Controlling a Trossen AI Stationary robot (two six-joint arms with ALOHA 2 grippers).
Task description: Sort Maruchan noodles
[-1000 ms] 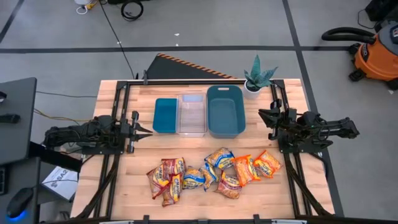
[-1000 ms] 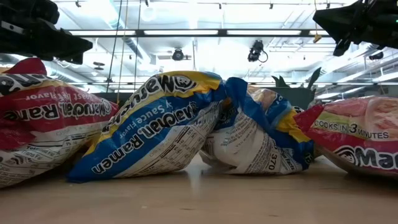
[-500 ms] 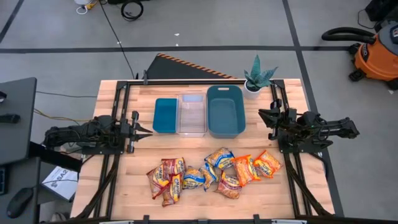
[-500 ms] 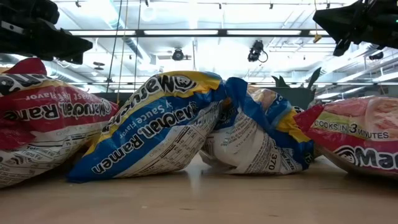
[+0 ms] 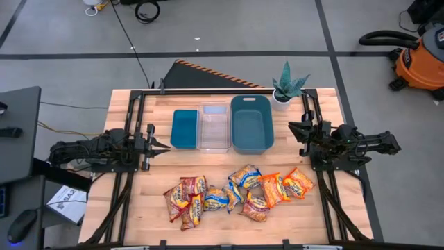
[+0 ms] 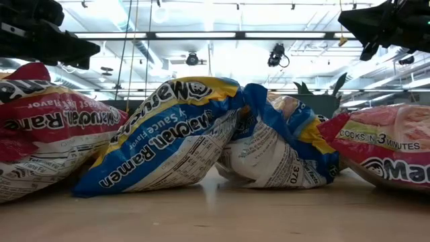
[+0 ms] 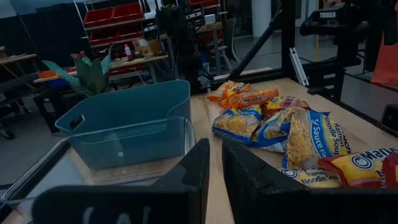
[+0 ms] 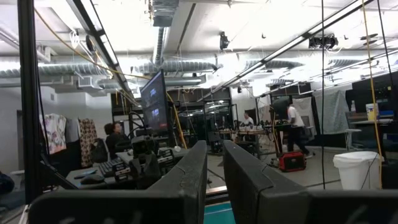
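Observation:
The Maruchan noodle packets point(image 5: 236, 193) lie in a loose overlapping pile on the table's near half: dark red ones point(image 5: 182, 196) on the left, blue-and-yellow ones point(image 5: 216, 199) in the middle, orange ones point(image 5: 286, 185) on the right. The low view shows a blue packet point(image 6: 168, 141) leaning on its neighbours. My left gripper point(image 5: 166, 145) hovers slightly open at the table's left side, pointing right, above and left of the pile. In the left wrist view my left gripper point(image 7: 215, 168) looks toward the packets point(image 7: 292, 130). My right gripper point(image 5: 291, 129) hovers slightly open at the right side, pointing left.
Three bins stand in a row on the far half: a small teal bin point(image 5: 184, 129), a clear bin point(image 5: 213, 128) and a larger teal bin point(image 5: 251, 123). A potted plant point(image 5: 286, 87) sits at the far right corner. Bare wood lies between the bins and the pile.

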